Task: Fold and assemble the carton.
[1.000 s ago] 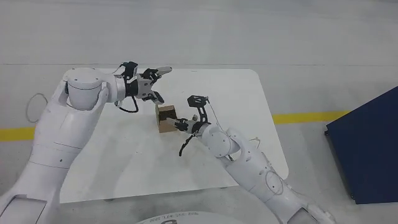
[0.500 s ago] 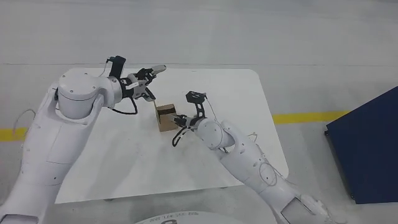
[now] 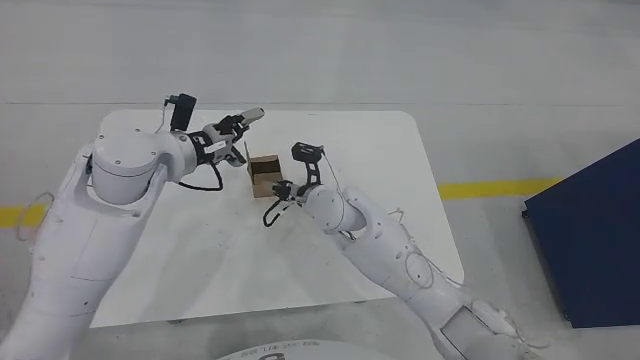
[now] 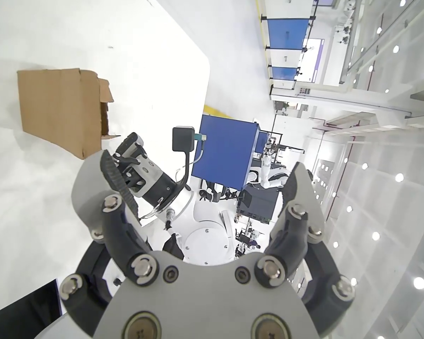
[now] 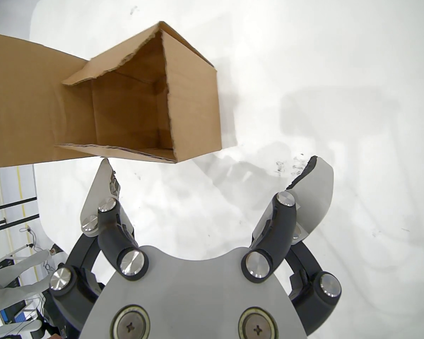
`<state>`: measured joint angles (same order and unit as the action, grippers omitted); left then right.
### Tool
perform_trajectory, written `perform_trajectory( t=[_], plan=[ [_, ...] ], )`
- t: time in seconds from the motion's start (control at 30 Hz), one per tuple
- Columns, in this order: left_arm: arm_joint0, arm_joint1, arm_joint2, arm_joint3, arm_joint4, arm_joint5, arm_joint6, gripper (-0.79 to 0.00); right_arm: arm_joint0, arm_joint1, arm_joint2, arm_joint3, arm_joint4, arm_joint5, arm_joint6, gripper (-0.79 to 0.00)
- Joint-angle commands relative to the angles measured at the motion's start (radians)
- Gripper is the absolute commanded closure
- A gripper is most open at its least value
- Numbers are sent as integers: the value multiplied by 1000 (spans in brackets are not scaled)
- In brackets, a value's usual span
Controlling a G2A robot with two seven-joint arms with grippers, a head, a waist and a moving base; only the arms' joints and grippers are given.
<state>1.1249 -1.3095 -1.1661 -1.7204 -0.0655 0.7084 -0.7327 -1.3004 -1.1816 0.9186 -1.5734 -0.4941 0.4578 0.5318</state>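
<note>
The carton (image 3: 265, 173) stood upright near the middle of the table (image 3: 350, 140), between the two grippers. It was a small box of plain brown corrugated cardboard. Its open end (image 5: 127, 107) faced upward and showed a hollow, square inside with ragged cut edges, and one long flat flap (image 5: 21, 103) stretched out from that end. From the left wrist the carton's closed side (image 4: 62, 107) looked smooth and unmarked. The right gripper (image 5: 210, 164) sat just beside the open end with its two pale metal fingers spread wide and nothing between them. Whether a fingertip touched the cardboard rim could not be told. The left gripper (image 3: 245, 132) hung above the table's far side, apart from the carton, its ribbed black pads (image 4: 118, 181) likewise spread and empty. The tabletop was white with rounded corners and a few dark scuffs.
</note>
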Motion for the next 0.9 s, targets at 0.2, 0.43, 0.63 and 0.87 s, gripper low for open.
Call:
perform_trajectory(
  t=[0.2,0.43,0.63,0.87],
  plan=[
    [47,8,-69,-71,-118,39,15,-785,-179,31,146,-79,104,-309,-145,-342],
    [53,9,-80,-78,-136,48,13,-785,-303,54,260,-165,163,-400,-146,0],
    [82,17,-115,-102,-99,54,86,-785,-303,53,260,-166,164,-403,-147,0],
    [136,37,-223,-143,-102,91,124,-785,-176,43,276,-82,368,-453,-10,0]
  ],
)
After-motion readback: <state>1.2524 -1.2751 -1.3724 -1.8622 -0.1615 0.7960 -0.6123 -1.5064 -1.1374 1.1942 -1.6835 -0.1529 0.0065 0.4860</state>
